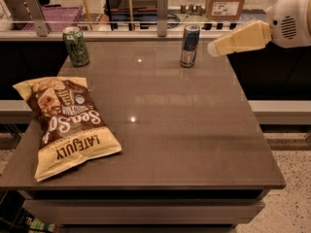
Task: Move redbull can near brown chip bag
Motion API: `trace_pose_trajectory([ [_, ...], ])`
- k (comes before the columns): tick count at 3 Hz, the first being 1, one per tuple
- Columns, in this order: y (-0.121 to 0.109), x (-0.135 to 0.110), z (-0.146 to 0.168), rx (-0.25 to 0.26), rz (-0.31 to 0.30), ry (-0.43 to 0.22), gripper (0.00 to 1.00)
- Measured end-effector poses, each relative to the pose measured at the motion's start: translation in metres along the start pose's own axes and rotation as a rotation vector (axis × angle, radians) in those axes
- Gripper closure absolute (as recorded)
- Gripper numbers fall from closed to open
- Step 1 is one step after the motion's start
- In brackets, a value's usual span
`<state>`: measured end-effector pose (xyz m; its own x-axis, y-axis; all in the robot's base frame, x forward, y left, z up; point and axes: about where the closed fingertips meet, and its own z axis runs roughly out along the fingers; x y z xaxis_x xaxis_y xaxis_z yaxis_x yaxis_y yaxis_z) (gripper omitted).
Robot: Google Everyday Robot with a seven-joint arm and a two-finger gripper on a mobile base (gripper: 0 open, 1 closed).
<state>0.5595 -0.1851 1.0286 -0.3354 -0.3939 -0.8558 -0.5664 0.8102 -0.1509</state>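
Observation:
The redbull can (189, 45) stands upright at the far right of the brown table (194, 130). It is slim, blue and silver. The brown chip bag (65, 125) lies flat on the table's left side, with "LATE JULY" lettering at its near end. My gripper (218, 45) is cream-coloured and comes in from the upper right. Its tip hangs just right of the can, at about the can's height, apart from it. It holds nothing that I can see.
A wider green can (76, 45) stands at the table's far left corner. A glass rail with metal posts (162, 8) runs behind the table. A cardboard box (224, 4) sits beyond it. The table's right edge drops to speckled floor (291, 188).

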Motion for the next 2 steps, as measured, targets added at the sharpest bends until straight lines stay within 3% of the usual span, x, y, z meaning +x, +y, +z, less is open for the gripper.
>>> trace_pose_trajectory([
  [2, 0.010, -0.011, 0.055, 0.042, 0.091, -0.079, 0.00],
])
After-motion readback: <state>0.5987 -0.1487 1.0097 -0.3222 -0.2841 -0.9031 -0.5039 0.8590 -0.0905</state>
